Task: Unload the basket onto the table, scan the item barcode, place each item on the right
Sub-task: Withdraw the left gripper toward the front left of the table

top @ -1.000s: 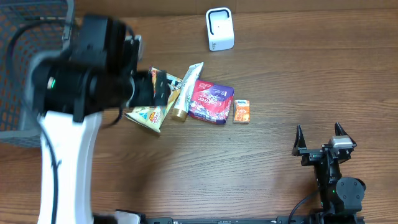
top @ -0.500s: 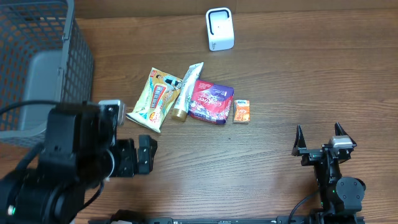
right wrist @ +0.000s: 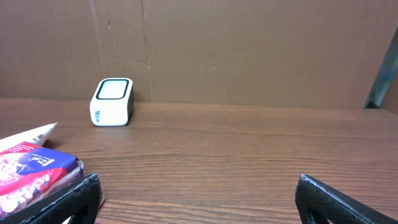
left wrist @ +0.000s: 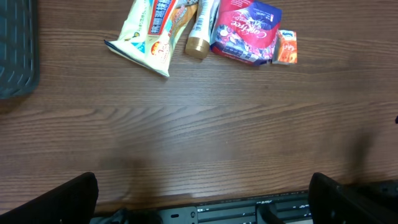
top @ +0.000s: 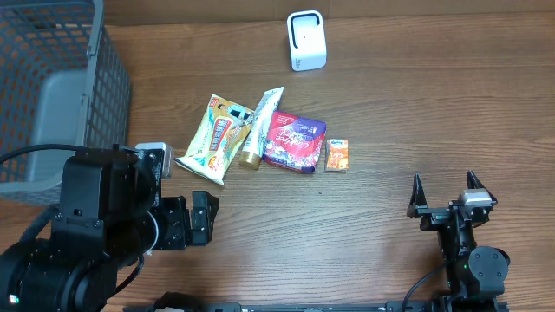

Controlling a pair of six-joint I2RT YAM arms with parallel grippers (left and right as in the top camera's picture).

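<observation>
Black fingers (left wrist: pixel 59 200) of left gripper (top: pixel 195 221) wide apart, empty; right gripper (top: pixel 444 189) likewise. Mid-table (top: pixel 390 104) row, untouched: snack bag (top: pixel 217 139), tube (top: pixel 261 126), pouch (top: pixel 295 141), box (top: pixel 336 155). Scanner (top: pixel 305 41) upright beyond. Basket (top: pixel 52 87) far left.

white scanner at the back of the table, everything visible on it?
The scanner is a small white, plastic-looking block with rounded corners. A dark frame rings a pale window on its upper face, and small blue print marks one side. It stands upright on the table near the cardboard wall, with nothing touching it.
</observation>
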